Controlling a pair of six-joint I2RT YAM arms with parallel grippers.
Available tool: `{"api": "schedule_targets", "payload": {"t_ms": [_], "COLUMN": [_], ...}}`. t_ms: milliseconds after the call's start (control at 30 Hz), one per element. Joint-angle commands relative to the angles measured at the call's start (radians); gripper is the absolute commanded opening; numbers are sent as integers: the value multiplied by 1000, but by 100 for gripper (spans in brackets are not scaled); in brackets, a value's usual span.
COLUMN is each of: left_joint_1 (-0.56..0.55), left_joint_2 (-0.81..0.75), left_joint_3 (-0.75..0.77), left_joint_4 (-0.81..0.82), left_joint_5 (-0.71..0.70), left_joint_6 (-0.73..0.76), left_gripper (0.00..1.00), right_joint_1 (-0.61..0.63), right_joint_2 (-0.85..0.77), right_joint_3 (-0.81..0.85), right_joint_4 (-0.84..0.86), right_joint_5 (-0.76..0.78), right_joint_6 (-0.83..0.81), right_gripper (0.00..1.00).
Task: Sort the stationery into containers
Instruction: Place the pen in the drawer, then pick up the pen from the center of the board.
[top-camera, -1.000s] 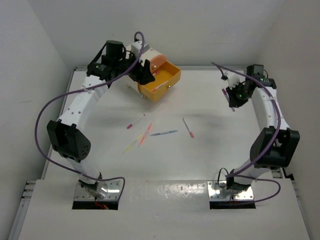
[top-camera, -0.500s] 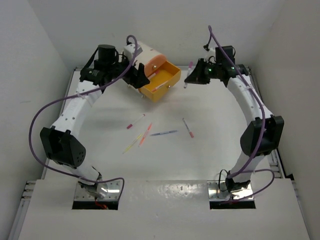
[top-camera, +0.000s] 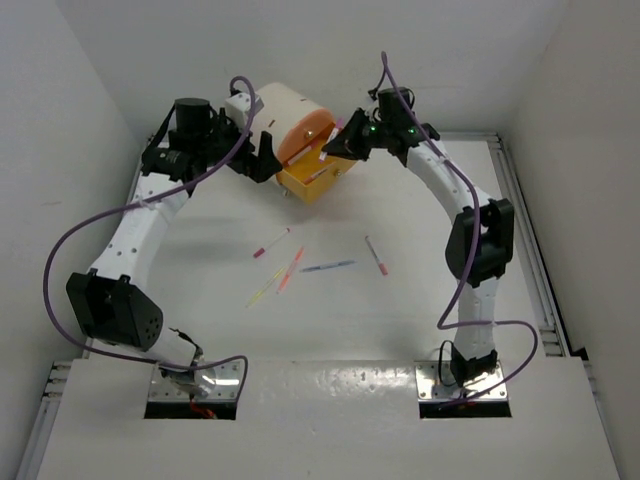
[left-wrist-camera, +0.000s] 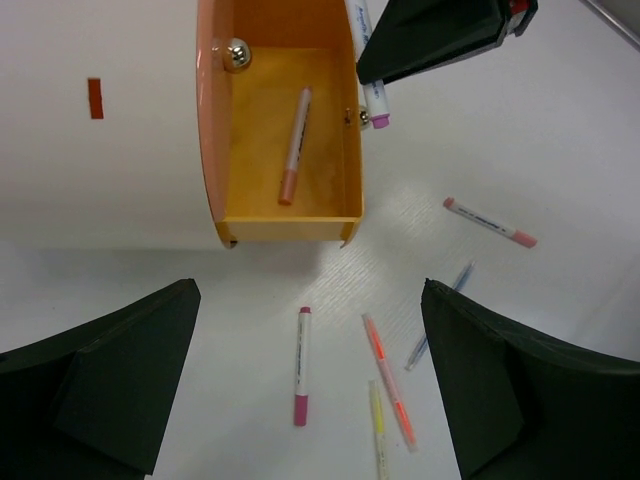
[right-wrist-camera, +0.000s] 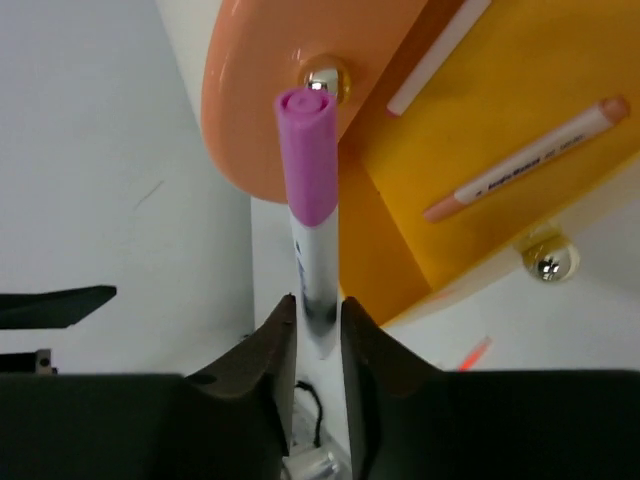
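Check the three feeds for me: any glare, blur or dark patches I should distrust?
Top external: even light, soft shadows, glare on the near base plate. Left wrist: sharp on the yellow drawer and loose pens; left gripper shows as featureless black. Right wrist: purple-capped pen slightly soft, knob glints, right gripper underexposed.

In the right wrist view the lower barrel of the purple-capped pen (right-wrist-camera: 312, 220) vanishes inside the right gripper (right-wrist-camera: 318, 310), and a white pen (right-wrist-camera: 440, 52) in the yellow-orange drawer (right-wrist-camera: 560, 60) runs off the top edge. In the left wrist view the fingers (left-wrist-camera: 110, 385) of the left gripper (left-wrist-camera: 310, 295) are dark, blurred wedges cut by the bottom edge, and the cream-white cabinet (left-wrist-camera: 100, 170) runs past the left edge.
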Motion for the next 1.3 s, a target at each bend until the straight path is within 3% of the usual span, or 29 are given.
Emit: {"api": "schedule_targets", "payload": {"t_ms": [0, 100, 367, 500, 633, 767, 867, 1000, 1267], "left_joint_1": [13, 13, -43, -198, -315, -373, -338, -344, -215], "left_joint_2": [-54, -53, -44, 17, 131, 255, 182, 98, -86], "left_joint_3": [-19, -36, -48, -7, 59, 183, 37, -82, -407], "left_joint_4": [31, 26, -9, -75, -116, -111, 73, 118, 85], "left_joint_5": [-2, 9, 11, -20, -29, -106, -127, -251, -331], "left_joint_6": [-8, 6, 119, 259, 381, 333, 183, 127, 110], "left_gripper": [100, 100, 96, 77, 60, 38, 44, 45, 48], "right_joint_1": [1, 1, -28, -119, -307, -473, -527, -498, -433], "right_joint_2": [21, 38, -30, -141, -273, -395, -441, -521, -578], "right_joint_3": [79, 93, 73, 7, -135, -228, -249, -439, -631], "right_joint_4": [54, 54, 64, 33, -11, -156, -325, -415, -381], "right_joint_5": [30, 36, -17, -53, -73, -93, -48, 33, 70], "right_joint_6": [42, 36, -1, -41, -83, -191, -376, -579, -616], "right_gripper": [27, 49, 52, 50, 47, 42, 39, 38, 38]}}
